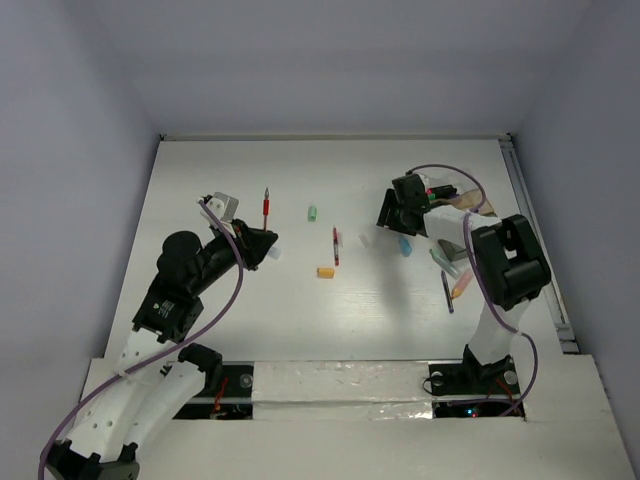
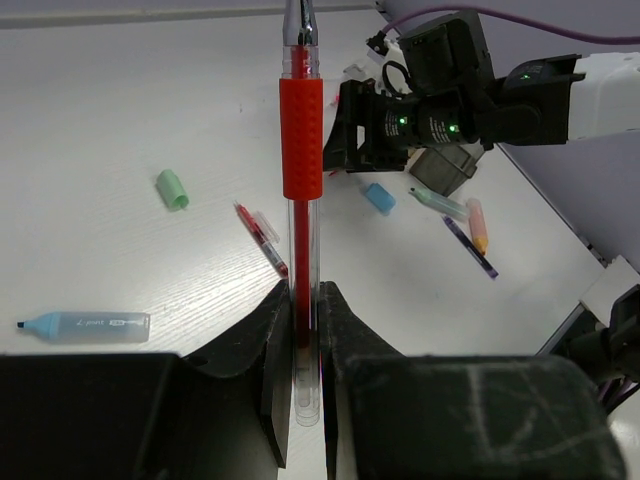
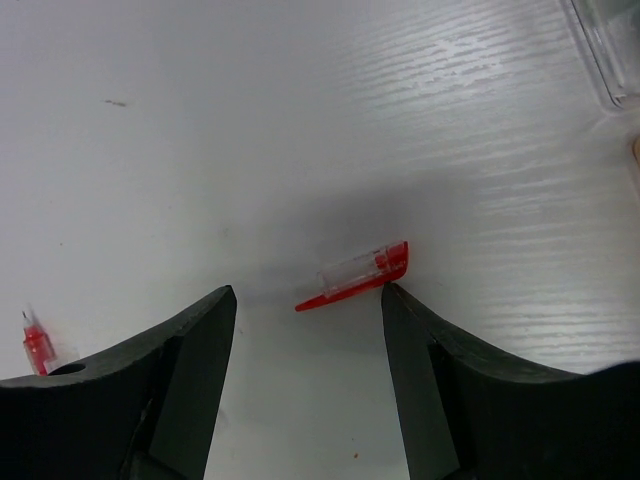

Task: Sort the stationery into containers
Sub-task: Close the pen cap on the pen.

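Observation:
My left gripper [image 2: 303, 292] is shut on a red pen [image 2: 301, 130] with a red grip, holding it off the table; in the top view the gripper [image 1: 258, 243] is left of centre with the pen [image 1: 266, 205] sticking out away from it. My right gripper [image 3: 308, 295] is open and low over the table, its jaws either side of a clear and red pen cap [image 3: 358, 272]. In the top view the right gripper [image 1: 395, 215] is right of centre. The clear container [image 1: 468, 203] lies behind it, mostly hidden by the arm; a corner of it shows in the right wrist view [image 3: 605, 55].
On the table lie a green piece [image 1: 312, 213], a second red pen [image 1: 335, 246], an orange highlighter cap, a blue highlighter cap, a green-tipped highlighter [image 1: 441, 259], a pink highlighter [image 1: 460, 286] and a purple pen [image 1: 447, 291]. A light blue highlighter [image 2: 85, 325] lies near my left gripper.

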Action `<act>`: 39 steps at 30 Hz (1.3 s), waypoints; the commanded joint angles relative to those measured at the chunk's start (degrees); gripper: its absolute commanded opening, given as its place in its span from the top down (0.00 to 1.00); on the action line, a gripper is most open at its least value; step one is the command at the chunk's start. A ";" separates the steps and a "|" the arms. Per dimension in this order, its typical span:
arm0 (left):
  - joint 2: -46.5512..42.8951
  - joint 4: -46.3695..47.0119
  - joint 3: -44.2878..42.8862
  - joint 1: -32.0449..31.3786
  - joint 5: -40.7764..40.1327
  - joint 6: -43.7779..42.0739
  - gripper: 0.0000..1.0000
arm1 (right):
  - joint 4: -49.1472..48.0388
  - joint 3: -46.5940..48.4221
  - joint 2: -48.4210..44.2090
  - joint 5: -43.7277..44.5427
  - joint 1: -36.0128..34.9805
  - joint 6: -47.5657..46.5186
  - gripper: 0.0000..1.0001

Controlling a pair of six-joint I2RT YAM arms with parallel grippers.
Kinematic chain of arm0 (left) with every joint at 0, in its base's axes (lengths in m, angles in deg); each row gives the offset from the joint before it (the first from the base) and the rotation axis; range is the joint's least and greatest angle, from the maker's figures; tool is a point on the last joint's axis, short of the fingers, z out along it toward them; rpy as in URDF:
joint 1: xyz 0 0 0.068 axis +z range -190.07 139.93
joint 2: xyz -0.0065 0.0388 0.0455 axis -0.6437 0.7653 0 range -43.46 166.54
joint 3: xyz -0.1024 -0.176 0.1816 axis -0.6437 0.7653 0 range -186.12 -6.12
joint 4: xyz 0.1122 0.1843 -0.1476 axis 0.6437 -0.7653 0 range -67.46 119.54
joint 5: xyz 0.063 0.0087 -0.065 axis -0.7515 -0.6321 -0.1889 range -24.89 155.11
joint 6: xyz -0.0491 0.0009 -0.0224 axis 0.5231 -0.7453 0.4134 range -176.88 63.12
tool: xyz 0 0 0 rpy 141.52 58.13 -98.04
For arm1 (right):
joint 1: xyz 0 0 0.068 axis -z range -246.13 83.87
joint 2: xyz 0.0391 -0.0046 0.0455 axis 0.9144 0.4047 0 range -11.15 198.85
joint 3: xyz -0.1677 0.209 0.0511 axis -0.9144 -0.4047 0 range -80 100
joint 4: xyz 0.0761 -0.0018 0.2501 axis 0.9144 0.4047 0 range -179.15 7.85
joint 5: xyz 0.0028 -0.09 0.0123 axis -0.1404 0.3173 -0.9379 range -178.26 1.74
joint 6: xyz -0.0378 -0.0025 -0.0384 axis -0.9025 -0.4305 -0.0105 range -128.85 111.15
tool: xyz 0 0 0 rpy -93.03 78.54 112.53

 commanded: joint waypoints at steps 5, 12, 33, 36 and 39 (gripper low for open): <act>0.00 1.59 -1.74 -0.29 -0.30 -0.61 1.00 | -1.64 4.58 3.05 0.61 0.32 -0.96 0.36; 0.09 1.68 -1.74 -0.29 -0.30 -0.52 1.00 | 1.78 7.04 5.69 3.42 0.32 -4.56 0.39; 0.44 1.77 -1.83 -0.29 -0.30 -0.43 1.00 | 8.11 11.53 10.70 3.69 0.32 -10.36 0.69; 0.44 1.85 -1.74 -0.29 -0.21 -0.43 1.00 | 8.90 12.06 10.44 3.69 0.32 -10.98 0.70; 0.35 1.85 -1.74 -0.29 -0.30 -0.43 1.00 | 9.34 12.23 10.43 3.25 0.32 -11.33 0.77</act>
